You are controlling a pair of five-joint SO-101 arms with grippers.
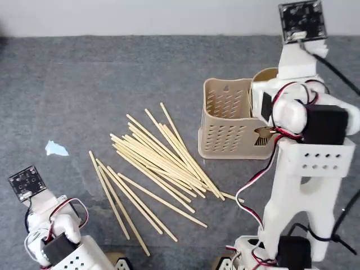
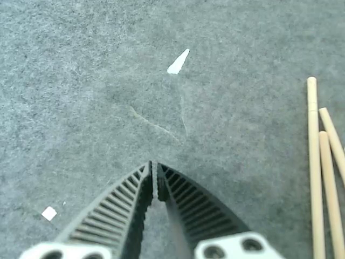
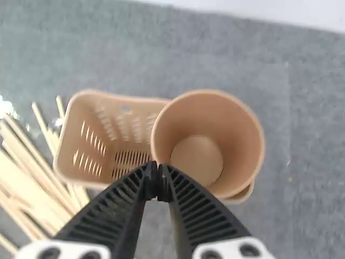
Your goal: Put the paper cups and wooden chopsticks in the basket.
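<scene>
Tan paper cup point(image 3: 207, 140), mouth up, with a second rim showing just under it, so possibly a nested pair. It sits in the tan perforated plastic basket point(image 3: 75, 135), at the end away from the pale wooden chopsticks point(image 1: 160, 163); whether it rests on the basket's floor cannot be told. The right gripper point(image 3: 158, 175) has its jaws drawn to a thin slit exactly at the cup's rim on the chopstick side, and it appears to pinch the wall there. Your coming move turns on one relation: the free part of the basket's mouth lies immediately beside the cup, across that rim, toward the chopsticks. The chopsticks lie loose on the grey carpeted table point(image 1: 84, 84), outside the basket, their long axes fanned along a common diagonal and one end of the heap near the basket's foot. The left gripper point(image 2: 154, 172), jaws closed on nothing, hangs over bare carpet with chopstick ends just beside it; judge the left arm nearer the outlying sticks
</scene>
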